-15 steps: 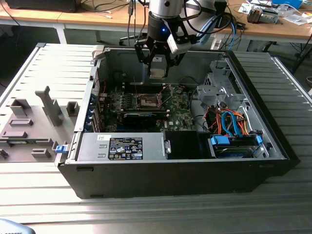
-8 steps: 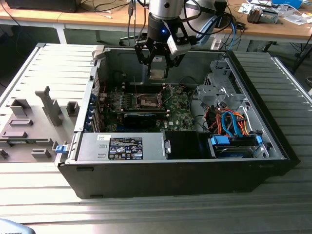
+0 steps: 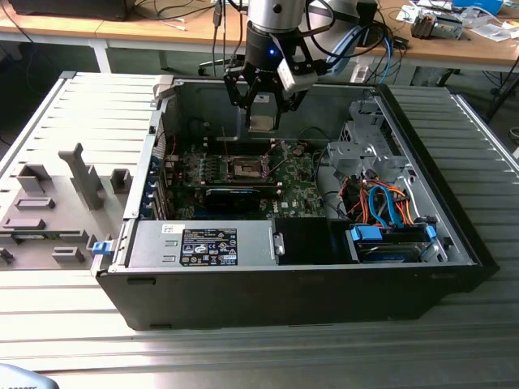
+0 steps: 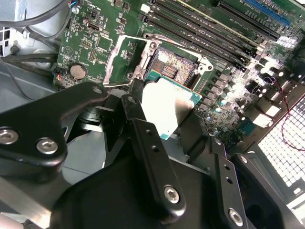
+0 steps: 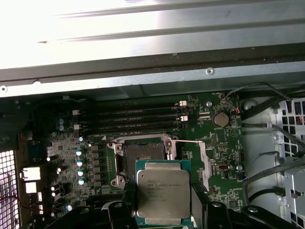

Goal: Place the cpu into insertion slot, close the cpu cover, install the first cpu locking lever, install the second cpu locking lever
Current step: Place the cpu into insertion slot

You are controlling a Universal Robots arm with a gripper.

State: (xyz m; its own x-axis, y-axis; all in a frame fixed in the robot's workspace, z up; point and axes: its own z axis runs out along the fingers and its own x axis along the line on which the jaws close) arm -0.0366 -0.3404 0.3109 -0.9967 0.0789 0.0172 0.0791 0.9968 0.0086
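The first step is in hand: the cpu (image 5: 163, 193), a small flat square chip with a dull silver-grey metal top on a green base, is being carried and is not yet seated. It is clamped by two opposite edges between the black fingers (image 4: 143, 129) of the gripper (image 3: 264, 109), metal top facing up toward the wrist. It hangs clear above the board, near the insertion slot (image 5: 143, 160), the square dark socket recess with a brownish pin field and silvery rim. In both wrist views the chip overlaps one edge of that rim rather than sitting squarely over the recess.

The slot lies bare. Just beside it the cpu cover (image 5: 206, 162), a thin silvery metal frame plate with a large window, is swung open on its hinge, so nothing blocks the recess.

By my reading, seating calls for the chip to be centred over the slot, square to its rim and level, then set down gently, since the pin field looks delicate.

Around the slot spreads the green motherboard (image 5: 214, 138), with long black memory slots (image 5: 128, 121) just beside the slot. In the exterior view the arm (image 3: 272, 32) points straight down into the open dark computer case (image 3: 243, 300), above the slot and towards the case's far wall.
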